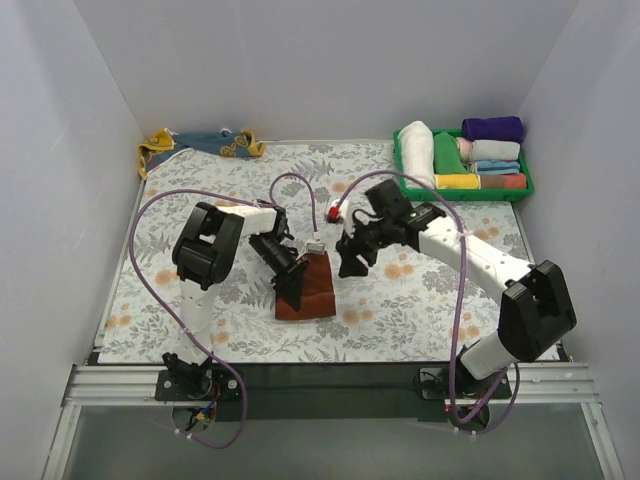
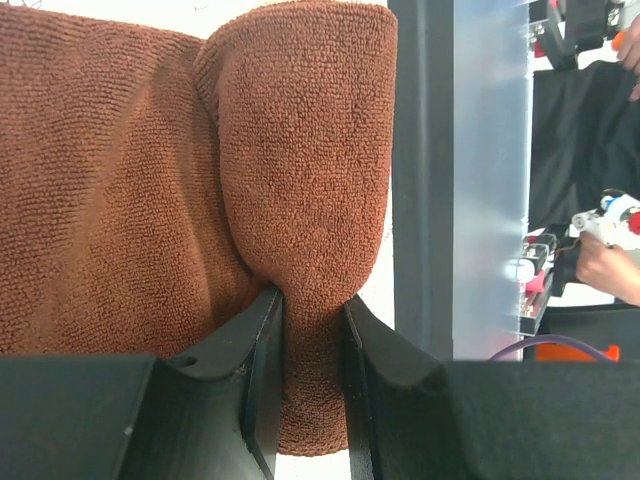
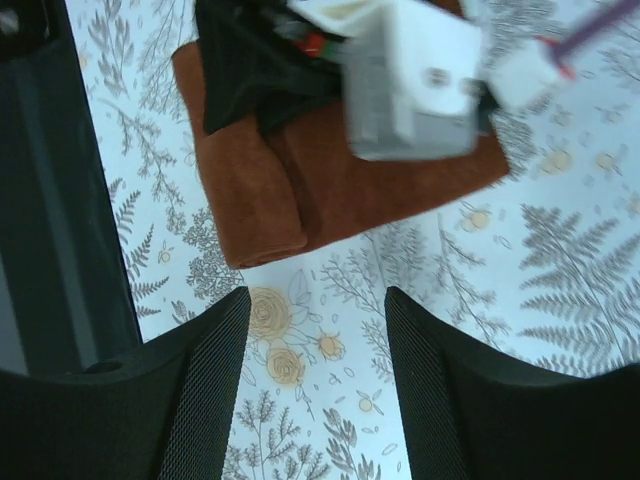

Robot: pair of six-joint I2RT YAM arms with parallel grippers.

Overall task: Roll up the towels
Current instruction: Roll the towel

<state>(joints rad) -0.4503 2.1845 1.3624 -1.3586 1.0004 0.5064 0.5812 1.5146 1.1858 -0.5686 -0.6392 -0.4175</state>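
The rust-brown towel lies on the flowered cloth in the middle of the table, its near-left edge folded over into a started roll. My left gripper is shut on that rolled edge, with the fold pinched between both fingers. My right gripper hovers open and empty just right of the towel, over bare cloth. The mustard-yellow towel with blue-grey patches lies crumpled at the far left corner.
A green tray at the far right holds rolled white, green, purple and other cloths. The flowered tablecloth covers the table. White walls close in on three sides.
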